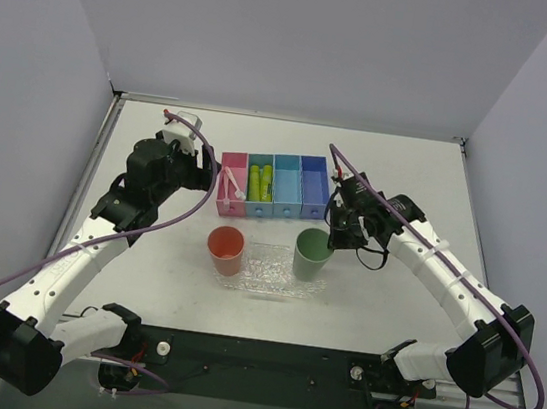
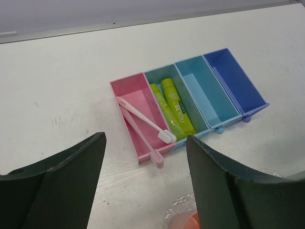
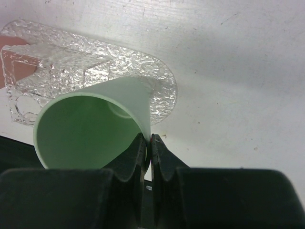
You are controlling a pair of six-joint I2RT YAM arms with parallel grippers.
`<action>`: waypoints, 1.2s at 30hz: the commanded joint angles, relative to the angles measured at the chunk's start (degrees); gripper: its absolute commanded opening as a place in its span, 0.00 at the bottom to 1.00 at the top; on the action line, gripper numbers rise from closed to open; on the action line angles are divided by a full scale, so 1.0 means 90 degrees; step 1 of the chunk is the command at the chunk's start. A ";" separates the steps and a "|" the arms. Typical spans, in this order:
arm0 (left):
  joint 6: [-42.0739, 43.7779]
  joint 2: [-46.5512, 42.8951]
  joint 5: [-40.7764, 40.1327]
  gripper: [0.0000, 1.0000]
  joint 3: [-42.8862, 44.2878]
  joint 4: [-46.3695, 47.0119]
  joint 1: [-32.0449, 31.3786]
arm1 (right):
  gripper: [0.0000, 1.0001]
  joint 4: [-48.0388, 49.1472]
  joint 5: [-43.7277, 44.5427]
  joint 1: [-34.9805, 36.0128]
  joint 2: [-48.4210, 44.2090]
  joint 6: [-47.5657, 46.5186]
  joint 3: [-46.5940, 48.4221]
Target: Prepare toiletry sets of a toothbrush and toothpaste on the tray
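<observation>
right gripper (image 3: 147,143) pinched shut on green cup (image 3: 90,129) rim, at 3 o'clock end of tray (image 3: 95,71). left gripper (image 2: 145,143) wide open, empty, above pink bin (image 2: 126,88): toothbrushes (image 2: 143,119) inside, toothpaste (image 2: 176,112) at their 3 o'clock. my read: cup-setting step; next needs a precise pinch on one thin handle.

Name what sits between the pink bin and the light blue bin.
A teal bin holding two yellow-green toothpaste tubes, clearest in the left wrist view; the top external view shows it too.
</observation>
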 commanded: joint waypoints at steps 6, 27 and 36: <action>-0.0026 -0.0070 0.0032 0.79 0.0260 0.0123 0.0030 | 0.00 0.0068 0.0433 0.0085 -0.0309 0.0295 -0.0424; -0.0036 -0.0051 0.0042 0.79 0.0251 0.0153 0.0030 | 0.00 0.0282 0.0823 0.0280 -0.0241 0.0402 -0.0737; -0.0045 -0.0060 0.0052 0.79 0.0231 0.0162 0.0030 | 0.00 0.0468 0.0892 0.0319 -0.0261 0.0431 -0.0884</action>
